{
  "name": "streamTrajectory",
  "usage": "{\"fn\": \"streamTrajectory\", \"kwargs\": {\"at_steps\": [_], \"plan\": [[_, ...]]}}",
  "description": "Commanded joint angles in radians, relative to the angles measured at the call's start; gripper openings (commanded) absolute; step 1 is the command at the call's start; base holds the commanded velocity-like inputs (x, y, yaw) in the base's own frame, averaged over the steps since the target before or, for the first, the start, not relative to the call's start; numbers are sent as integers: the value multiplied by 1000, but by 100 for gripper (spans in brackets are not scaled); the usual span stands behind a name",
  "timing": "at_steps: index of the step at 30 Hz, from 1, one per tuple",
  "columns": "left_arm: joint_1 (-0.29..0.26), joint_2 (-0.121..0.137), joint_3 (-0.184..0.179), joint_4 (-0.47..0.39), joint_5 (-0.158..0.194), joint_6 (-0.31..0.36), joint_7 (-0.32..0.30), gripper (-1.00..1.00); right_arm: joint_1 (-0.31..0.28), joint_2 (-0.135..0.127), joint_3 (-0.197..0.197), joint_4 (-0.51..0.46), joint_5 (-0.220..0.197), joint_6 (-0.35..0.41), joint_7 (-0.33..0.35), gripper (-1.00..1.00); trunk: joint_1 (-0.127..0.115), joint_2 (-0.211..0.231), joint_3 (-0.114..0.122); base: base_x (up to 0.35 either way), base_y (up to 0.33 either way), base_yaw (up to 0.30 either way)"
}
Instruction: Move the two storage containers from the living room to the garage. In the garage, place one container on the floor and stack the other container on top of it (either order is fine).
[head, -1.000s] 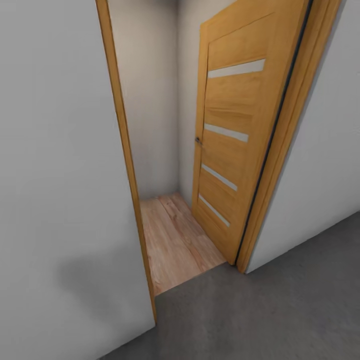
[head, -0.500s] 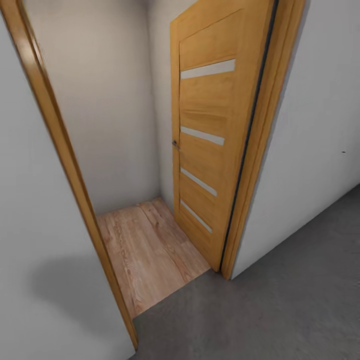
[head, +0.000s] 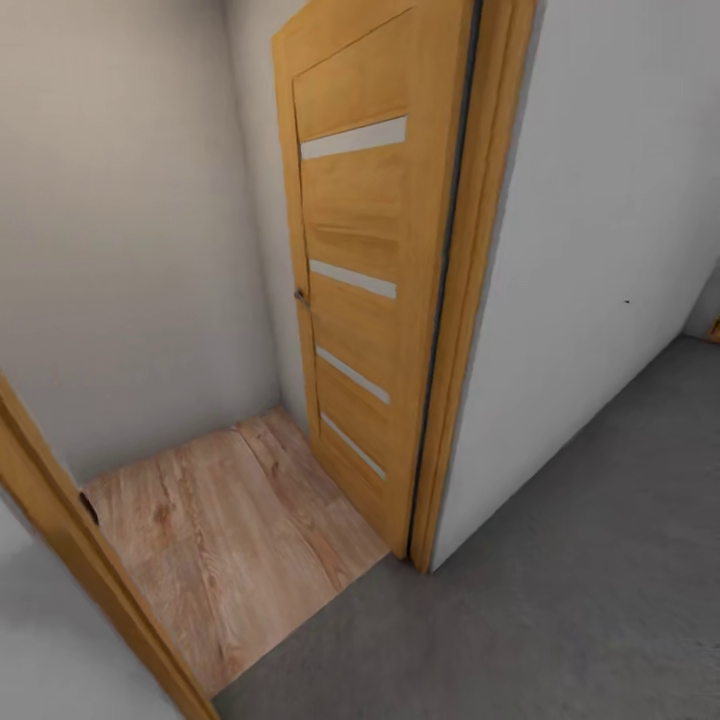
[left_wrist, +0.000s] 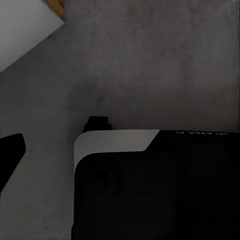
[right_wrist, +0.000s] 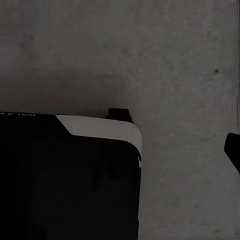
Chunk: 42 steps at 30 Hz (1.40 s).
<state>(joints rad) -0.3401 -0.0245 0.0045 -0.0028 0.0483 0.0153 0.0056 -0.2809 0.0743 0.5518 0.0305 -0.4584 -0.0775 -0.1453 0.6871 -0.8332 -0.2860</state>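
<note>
Concrete floor (head: 560, 600) lies under me; ahead, an open wood-panelled door (head: 360, 280) and light plank flooring (head: 220, 530). Whether either end effector is open, I cannot tell.

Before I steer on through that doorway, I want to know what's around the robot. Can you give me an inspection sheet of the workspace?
Surface: dark grey speckled concrete floor under the robot; light wood-plank flooring past the threshold.
Job's things: nothing seen.
Clutter: nothing seen.
Grippers: a dark tip at the edge of each wrist view over concrete; jaws cannot be judged.
Cables: nothing seen.
Surroundings: orange-brown wood-panelled door with pale strips swung open, wooden door frame, grey-white wall, black-and-white robot base.
</note>
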Motion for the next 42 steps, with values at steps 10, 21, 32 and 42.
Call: {"fn": "streamTrajectory", "kwargs": {"at_steps": [10, 21, 32, 42], "plan": [[0, 0, 0, 0, 5, 2, 1, 100, -1, -2, 8, 3, -9, -7, -3, 100, 1, -1, 1, 235, -101, -90], [0, 0, 0, 0, 5, 2, 1, 100, -1, -1, 8, 3, -9, -7, -4, 100, 1, -1, 1, 211, -101, -1], [0, 0, 0, 0, 5, 2, 1, 100, -1, 1, 10, 3, -9, -5, -5, 100, 1, -1, 1, 202, -101, 0], [0, 3, 0, 0, 7, 2, 1, 100, -1, 1, 10, 3, -8, -5, -5, 100, 1, -1, 1, 290, -27, 0]]}}
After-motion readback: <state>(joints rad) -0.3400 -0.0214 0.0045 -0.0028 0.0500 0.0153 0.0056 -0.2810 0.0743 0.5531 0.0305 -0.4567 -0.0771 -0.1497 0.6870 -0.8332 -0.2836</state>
